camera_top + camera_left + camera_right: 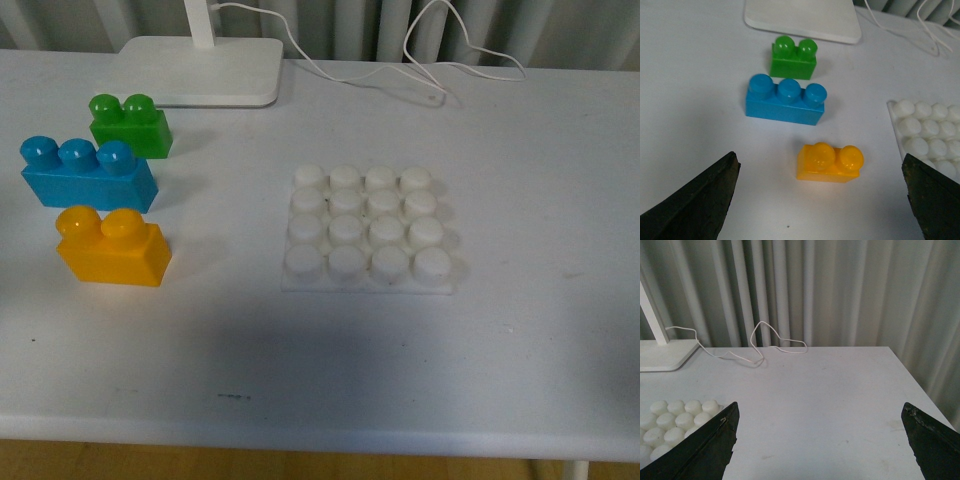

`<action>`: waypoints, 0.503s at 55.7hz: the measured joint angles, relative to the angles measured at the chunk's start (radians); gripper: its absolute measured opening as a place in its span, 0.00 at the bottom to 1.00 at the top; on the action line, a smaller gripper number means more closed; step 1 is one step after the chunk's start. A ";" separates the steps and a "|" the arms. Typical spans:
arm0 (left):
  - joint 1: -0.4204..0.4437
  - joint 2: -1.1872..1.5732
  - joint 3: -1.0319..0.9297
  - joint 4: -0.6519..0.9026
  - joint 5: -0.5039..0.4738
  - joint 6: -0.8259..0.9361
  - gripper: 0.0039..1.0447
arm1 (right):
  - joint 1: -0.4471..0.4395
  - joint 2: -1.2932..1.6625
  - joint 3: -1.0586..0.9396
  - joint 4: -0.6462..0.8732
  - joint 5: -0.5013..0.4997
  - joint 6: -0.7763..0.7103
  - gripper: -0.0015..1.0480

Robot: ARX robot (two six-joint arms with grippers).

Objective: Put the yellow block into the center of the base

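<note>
The yellow block (110,247) sits upright on the table at the left, nearest the front of three bricks. In the left wrist view the yellow block (829,162) lies between and a little beyond my left gripper (821,200), which is open and holds nothing. The base (369,230), a white square plate with round studs, lies flat in the middle of the table; its edge shows as base (927,132) and base (677,422). My right gripper (820,440) is open over bare table beside the base. Neither arm appears in the front view.
A blue three-stud brick (88,174) and a green two-stud brick (130,126) stand behind the yellow one. A white lamp foot (200,70) and a thin white cable (430,60) lie at the back. Grey curtains hang beyond the table (840,385), whose right edge is close.
</note>
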 joint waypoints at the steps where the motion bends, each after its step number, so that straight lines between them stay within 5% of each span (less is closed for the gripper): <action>1: -0.008 0.038 0.013 0.010 -0.002 -0.005 0.94 | 0.000 0.000 0.000 0.000 0.000 0.000 0.91; 28: -0.151 0.431 0.207 -0.038 -0.138 -0.033 0.94 | 0.000 0.000 0.000 0.000 0.000 0.000 0.91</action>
